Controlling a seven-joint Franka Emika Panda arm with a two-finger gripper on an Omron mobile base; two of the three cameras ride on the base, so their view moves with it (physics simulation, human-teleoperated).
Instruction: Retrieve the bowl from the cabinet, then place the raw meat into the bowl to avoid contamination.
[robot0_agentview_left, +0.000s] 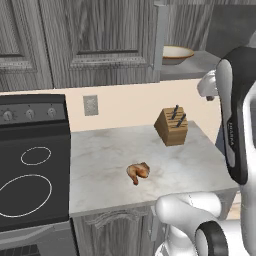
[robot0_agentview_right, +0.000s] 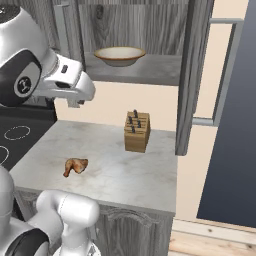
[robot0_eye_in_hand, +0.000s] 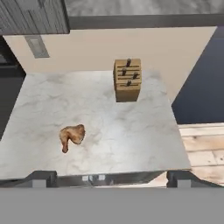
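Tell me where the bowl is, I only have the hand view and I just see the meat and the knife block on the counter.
Observer: The bowl sits on the shelf inside the cabinet, above the knife block.
Operator: Is the cabinet door open?
Observer: Yes, the door stands swung out, right of the shelf in the right base view.
Operator: Is the bowl upright?
Observer: Yes, upright, mouth up.
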